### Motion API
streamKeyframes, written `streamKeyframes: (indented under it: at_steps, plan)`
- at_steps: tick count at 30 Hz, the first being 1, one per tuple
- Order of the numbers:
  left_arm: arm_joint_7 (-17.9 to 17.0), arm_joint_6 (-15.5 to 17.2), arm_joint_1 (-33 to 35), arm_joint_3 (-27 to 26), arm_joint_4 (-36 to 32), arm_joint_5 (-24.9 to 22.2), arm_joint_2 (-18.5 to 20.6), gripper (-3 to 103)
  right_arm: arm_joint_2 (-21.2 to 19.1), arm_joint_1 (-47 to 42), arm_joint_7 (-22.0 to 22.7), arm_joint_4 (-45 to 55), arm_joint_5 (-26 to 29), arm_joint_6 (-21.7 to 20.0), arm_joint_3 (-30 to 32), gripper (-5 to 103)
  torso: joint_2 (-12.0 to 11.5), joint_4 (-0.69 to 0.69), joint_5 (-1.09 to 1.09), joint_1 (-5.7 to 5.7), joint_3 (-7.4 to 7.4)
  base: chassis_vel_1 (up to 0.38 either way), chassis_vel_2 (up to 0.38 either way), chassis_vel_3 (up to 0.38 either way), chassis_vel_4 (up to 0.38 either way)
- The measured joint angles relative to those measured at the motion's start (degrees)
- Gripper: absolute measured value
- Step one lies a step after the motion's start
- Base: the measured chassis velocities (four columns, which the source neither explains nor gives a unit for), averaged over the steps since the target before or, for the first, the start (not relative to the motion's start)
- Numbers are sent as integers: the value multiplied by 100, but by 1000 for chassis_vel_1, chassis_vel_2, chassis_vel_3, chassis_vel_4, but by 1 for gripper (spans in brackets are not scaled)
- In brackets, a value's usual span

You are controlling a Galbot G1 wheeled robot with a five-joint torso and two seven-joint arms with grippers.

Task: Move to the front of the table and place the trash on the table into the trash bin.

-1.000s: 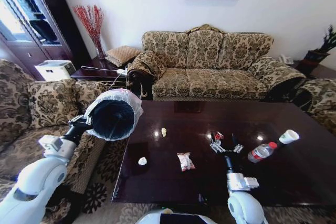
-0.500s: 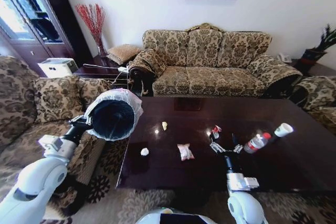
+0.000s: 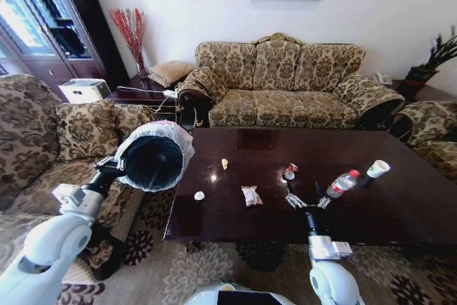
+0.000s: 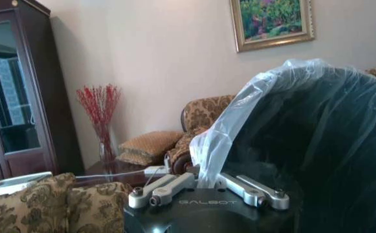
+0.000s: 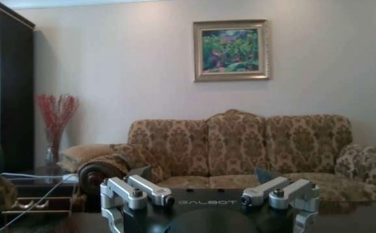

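Black trash bin (image 3: 153,156) in left hand (image 4: 207,188)

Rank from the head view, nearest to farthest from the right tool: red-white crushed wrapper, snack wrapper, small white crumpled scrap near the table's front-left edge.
1. Red-white crushed wrapper, just beyond the open right tool, slightly to its left.
2. Snack wrapper, farther left, mid-table.
3. Small white crumpled scrap, farthest left, near the glossy dark reddish-brown table's front-left edge.

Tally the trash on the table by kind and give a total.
Crumpled scraps: 2, white scrap and yellowish scrap
Wrappers: 2, snack wrapper and red-white wrapper
Bottles: 1, red-capped bottle
Cups: 1, paper cup
Total: 6
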Motion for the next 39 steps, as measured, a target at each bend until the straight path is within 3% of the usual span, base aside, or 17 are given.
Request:
streamKeyframes:
  at_steps: [4, 6, 7, 9, 12, 17, 25, 39]
  plan:
    - [0, 0, 1, 0, 0, 0, 0, 0, -138, -316, 57, 914, -277, -756, -254, 100, 4, 3, -1, -10, -5, 0, 0, 0, 0]
    - [0, 0, 1, 0, 0, 0, 0, 0, -172, -388, 67, 1145, -341, -936, -314, 100, 5, 3, -4, -10, -5, 0, 0, 0, 0]
    - [-1, 0, 2, -1, 0, 0, 0, 0, -270, -381, -66, 1290, -214, -1103, -357, 100, 5, -1, 1, -10, -5, 0, 0, 0, 0]
    - [0, 0, 1, 0, 0, 0, 0, 0, -350, -349, -178, 1333, -137, -1164, -361, 100, 5, 0, -1, -10, -5, 0, 0, 0, 0]
    - [0, 0, 1, 0, 0, 0, 0, 0, -870, 24, -751, 1004, 291, -1504, -364, 100, 4, 4, 1, -6, -2, 0, 0, 0, 0]
    - [0, 0, 1, 0, 0, 0, 0, 0, -1139, 556, -1115, 448, 423, -1747, -488, 100, 3, 2, 1, -5, -2, 0, 0, 0, 0]
    - [0, 0, 1, -1, 0, 0, 0, 0, -1438, 1434, -1965, -692, 445, -1560, -1063, 100, 3, 3, 0, -6, -2, 0, 0, 0, 0]
    - [1, 0, 1, 0, 0, 0, 0, 0, -1321, 2440, -2245, -1966, 316, -1105, -2135, 100, 3, 2, -1, -7, -2, 0, 0, 0, 0]
